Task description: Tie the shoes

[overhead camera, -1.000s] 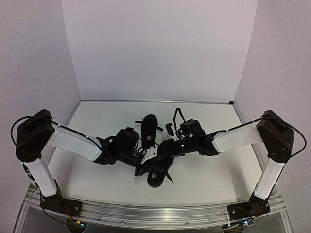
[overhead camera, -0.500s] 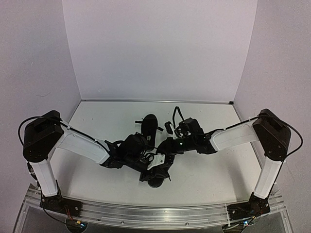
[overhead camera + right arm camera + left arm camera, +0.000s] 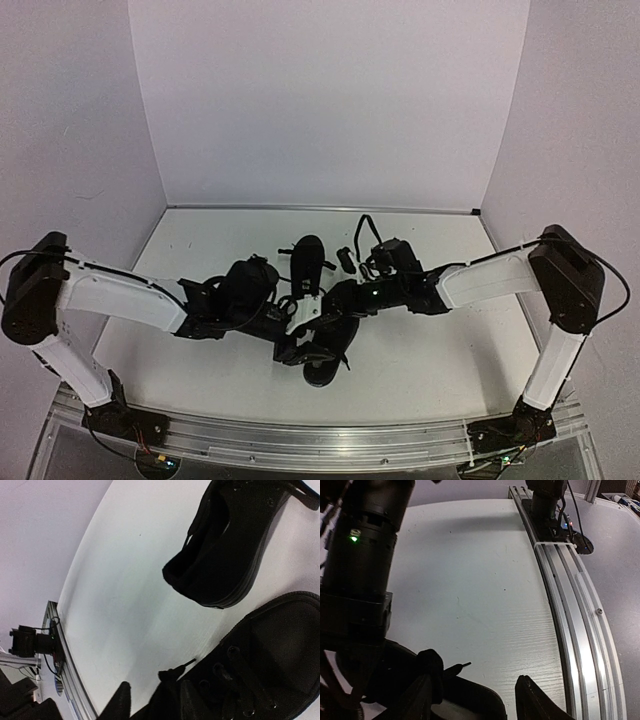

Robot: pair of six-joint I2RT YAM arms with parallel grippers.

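Your left end effector [image 3: 477, 692] and right end effector [image 3: 155, 694] stand parted, empty; pinch the shoe [image 3: 280, 645] lace [image 3: 175, 671], likely limp and slippery, by its stiff tip

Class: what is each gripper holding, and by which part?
Nothing, as far as shown. The left gripper and right gripper stand open over the near shoe; a lace end lies loose between the right jaws.

Two black shoes lying around the fingers, near shoe [image 3: 280, 650] sitting right at the right gripper [image 3: 156, 705], far shoe [image 3: 225, 545] lying beyond it, two grippers counting the left gripper [image 3: 480, 702], two arms [image 3: 120, 298] reaching in, one white table [image 3: 430, 360].
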